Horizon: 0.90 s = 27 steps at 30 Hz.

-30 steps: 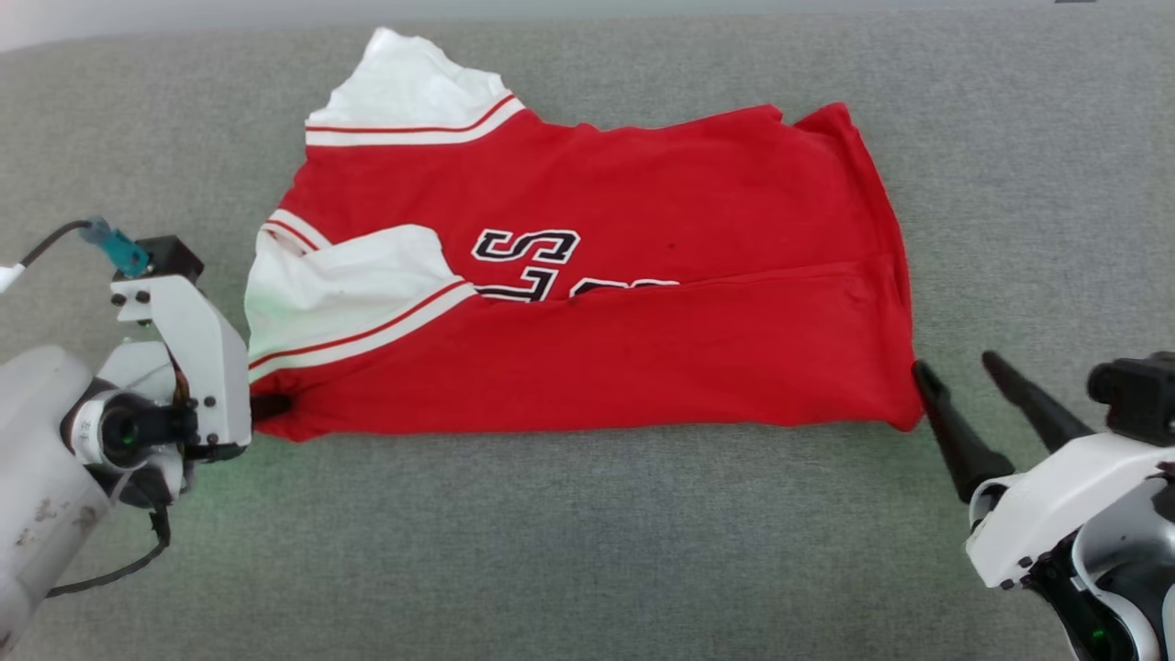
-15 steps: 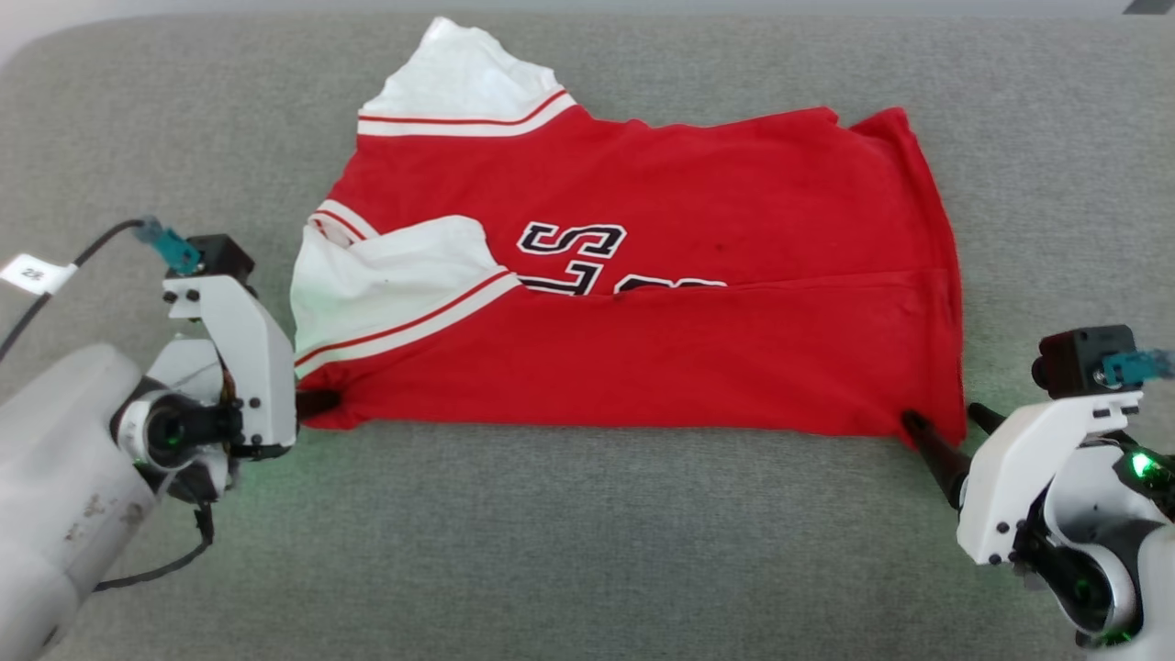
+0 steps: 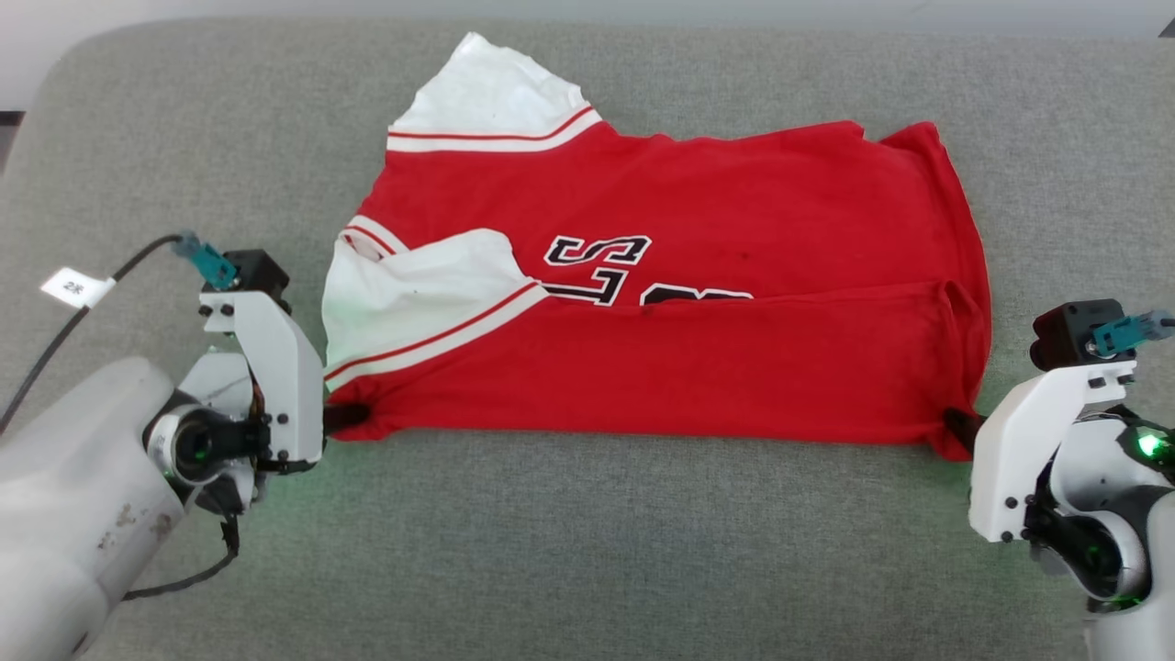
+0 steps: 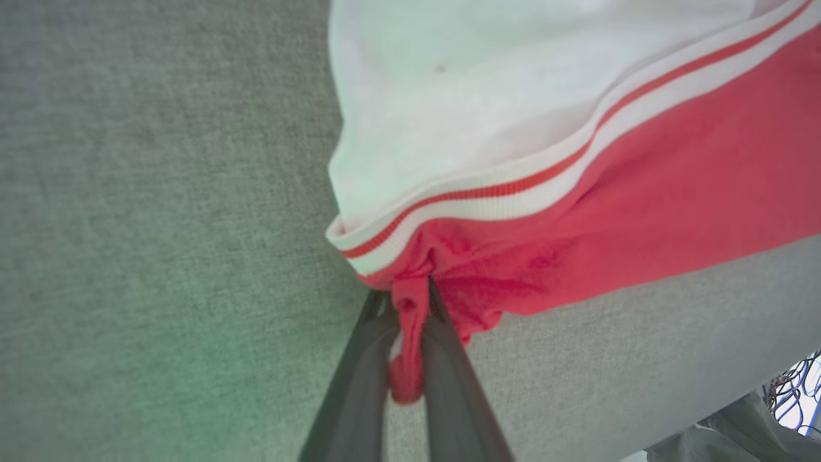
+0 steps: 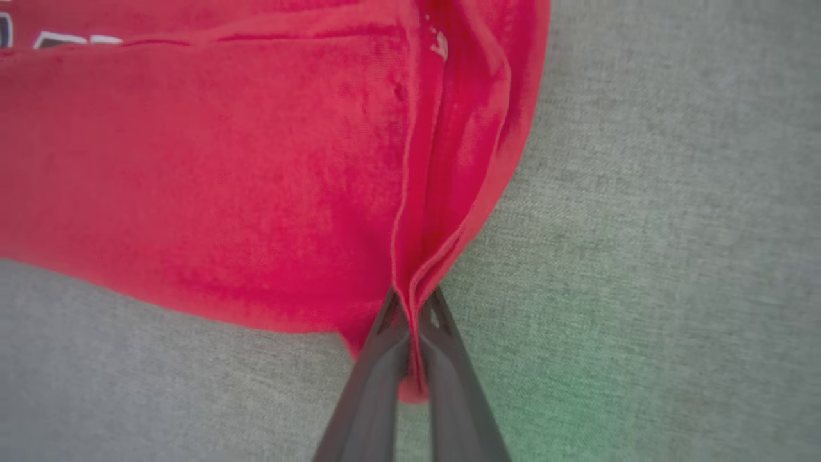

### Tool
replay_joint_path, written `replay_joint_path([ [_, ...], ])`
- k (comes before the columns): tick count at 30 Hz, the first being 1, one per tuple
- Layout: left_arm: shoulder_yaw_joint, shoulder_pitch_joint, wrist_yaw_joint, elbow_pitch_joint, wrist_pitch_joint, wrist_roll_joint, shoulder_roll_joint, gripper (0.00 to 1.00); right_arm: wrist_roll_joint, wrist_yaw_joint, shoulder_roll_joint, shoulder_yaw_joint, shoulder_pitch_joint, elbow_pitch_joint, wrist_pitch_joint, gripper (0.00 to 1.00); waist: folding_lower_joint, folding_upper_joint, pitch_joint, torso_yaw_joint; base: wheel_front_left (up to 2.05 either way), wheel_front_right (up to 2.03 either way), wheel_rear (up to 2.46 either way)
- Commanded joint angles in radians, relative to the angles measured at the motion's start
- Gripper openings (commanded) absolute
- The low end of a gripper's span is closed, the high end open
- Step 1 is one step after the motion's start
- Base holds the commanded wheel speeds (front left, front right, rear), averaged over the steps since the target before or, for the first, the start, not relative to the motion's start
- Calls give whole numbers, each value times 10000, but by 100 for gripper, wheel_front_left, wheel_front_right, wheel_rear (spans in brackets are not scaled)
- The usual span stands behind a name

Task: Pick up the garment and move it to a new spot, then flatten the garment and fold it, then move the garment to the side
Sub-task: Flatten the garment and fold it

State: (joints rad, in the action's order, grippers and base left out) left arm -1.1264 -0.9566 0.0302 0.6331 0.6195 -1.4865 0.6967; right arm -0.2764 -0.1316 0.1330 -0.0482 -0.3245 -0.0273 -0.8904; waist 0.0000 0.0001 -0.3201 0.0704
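The garment [image 3: 661, 294], red with white striped sleeves and part of its black lettering showing, lies on the grey cushion with its near half folded over. My left gripper [image 3: 353, 415] is shut on its near left corner; the left wrist view shows red cloth [image 4: 410, 308] pinched between the dark fingers [image 4: 359, 378]. At the near right corner my right gripper [image 3: 956, 428] is shut on the garment, and in the right wrist view the red hem [image 5: 417, 282] is bunched between its fingers [image 5: 449, 391].
A grey fabric cushion [image 3: 587, 551] carries everything; its rounded far left corner [image 3: 64, 55] and far edge show at the top. A tagged cable [image 3: 73, 289] trails from my left wrist.
My right gripper moved in on the garment's near right corner and shut on it. The camera shifted, so the whole scene sits further right and lower. The left gripper keeps its hold.
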Motion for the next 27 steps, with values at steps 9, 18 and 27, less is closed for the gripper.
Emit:
replay_joint_path([
  [9, -342, 590, -266, -642, 247, 270, 538, 0, -625, 20, 732, 31, 594, 1272, -1177, 0, 0, -1, 255, 68, 0, 0, 0],
  [18, -465, 975, -988, -2672, 321, 403, 1549, 0, -1048, 20, 889, -164, 1845, 3031, -2349, 0, 0, -1, 299, 19, 0, 0, 0],
  [27, -583, 1615, -1802, -4237, 108, 406, 2156, 0, -918, 20, 448, -354, 2546, 3411, -2263, 0, 0, -1, 168, -17, 0, 0, 0],
])
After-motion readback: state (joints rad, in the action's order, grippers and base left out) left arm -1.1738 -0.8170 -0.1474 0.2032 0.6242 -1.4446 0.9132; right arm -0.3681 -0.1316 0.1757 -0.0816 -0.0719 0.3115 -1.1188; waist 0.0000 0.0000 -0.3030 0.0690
